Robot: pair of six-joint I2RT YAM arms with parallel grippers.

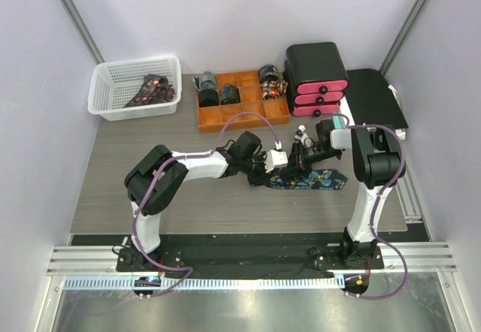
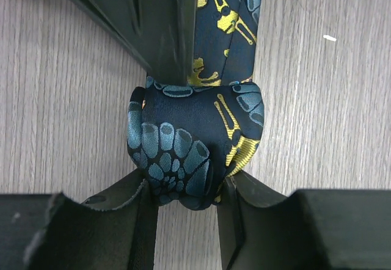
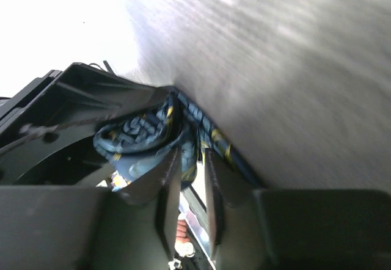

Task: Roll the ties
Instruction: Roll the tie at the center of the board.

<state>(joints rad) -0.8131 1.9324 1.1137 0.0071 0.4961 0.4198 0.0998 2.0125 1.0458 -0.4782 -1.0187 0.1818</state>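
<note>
A dark navy tie with a teal and yellow pattern (image 1: pixel 316 179) lies flat on the table, its left end coiled into a roll (image 2: pixel 183 148). My left gripper (image 1: pixel 275 165) is shut on that roll, with its fingers (image 2: pixel 185 186) pinching the roll from both sides. My right gripper (image 1: pixel 295 158) meets it from the right. Its fingers (image 3: pixel 190 157) are slightly apart at the roll. One right finger (image 2: pixel 156 32) shows above the roll in the left wrist view. The flat tail (image 2: pixel 235 19) runs away from the roll.
An orange divided tray (image 1: pixel 242 114) at the back holds rolled ties (image 1: pixel 270 79). A white basket (image 1: pixel 135 86) at the back left holds loose ties (image 1: pixel 154 90). A black and pink drawer unit (image 1: pixel 317 78) and a black box (image 1: pixel 376 99) stand at the back right.
</note>
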